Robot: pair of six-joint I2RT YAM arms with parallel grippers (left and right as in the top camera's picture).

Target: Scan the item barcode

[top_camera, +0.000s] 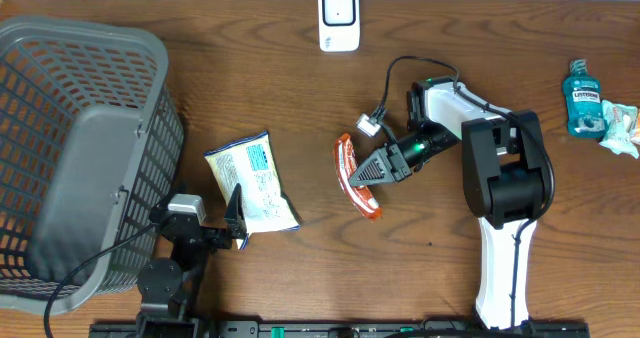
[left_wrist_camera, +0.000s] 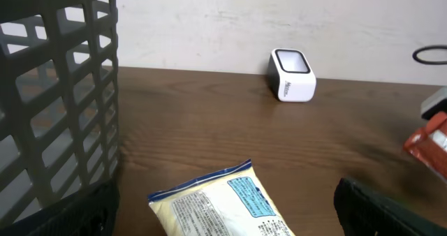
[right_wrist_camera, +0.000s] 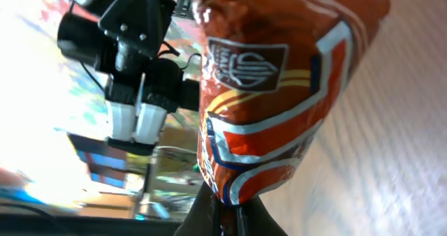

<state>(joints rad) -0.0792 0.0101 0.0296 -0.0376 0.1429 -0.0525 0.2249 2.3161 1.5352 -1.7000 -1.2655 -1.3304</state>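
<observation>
Orange packet edge-up, long axis near-far, pinched by right gripper.

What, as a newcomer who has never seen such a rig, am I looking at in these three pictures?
Two robot arms work at a brown wooden table. One picture looks down from above; the other two come from a camera on each wrist. The right gripper is shut on an orange-red foil snack packet, which fills its wrist picture. The left gripper stands open beside a white-and-blue printed pouch. Also there: a grey plastic mesh basket, a small white scanner, a teal mouthwash bottle.
</observation>
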